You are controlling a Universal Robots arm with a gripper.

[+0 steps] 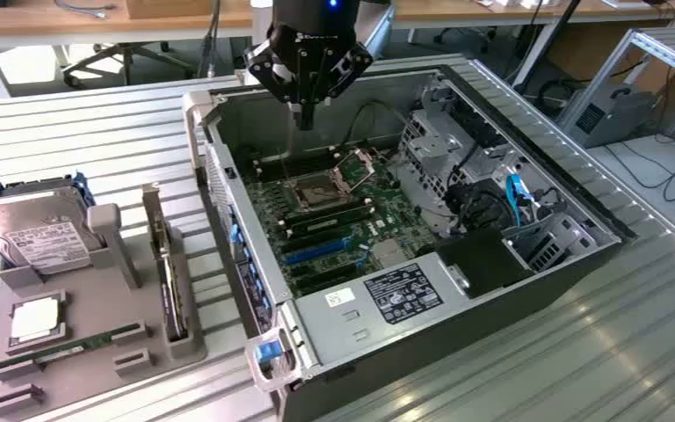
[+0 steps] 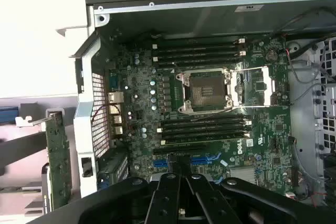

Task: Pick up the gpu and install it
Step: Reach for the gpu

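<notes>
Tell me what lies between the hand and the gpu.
The case wall and a strip of table separate the hand from the gpu, as the exterior view shows.

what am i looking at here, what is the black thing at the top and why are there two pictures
The black thing is the tool at the end of a robot arm, the part that grabs things. It is shut and holds nothing, and it hangs over an open computer case that lies on a slatted metal table.

One picture comes from a camera off the arm that takes in the whole scene. The other comes from a camera on the arm's wrist and looks down into the case at the motherboard.

On the exterior view's left sits a grey holder with loose parts: a hard drive, a slim green memory stick and the gpu, a thin card standing on its edge. The gpu has not yet been picked up.
</notes>
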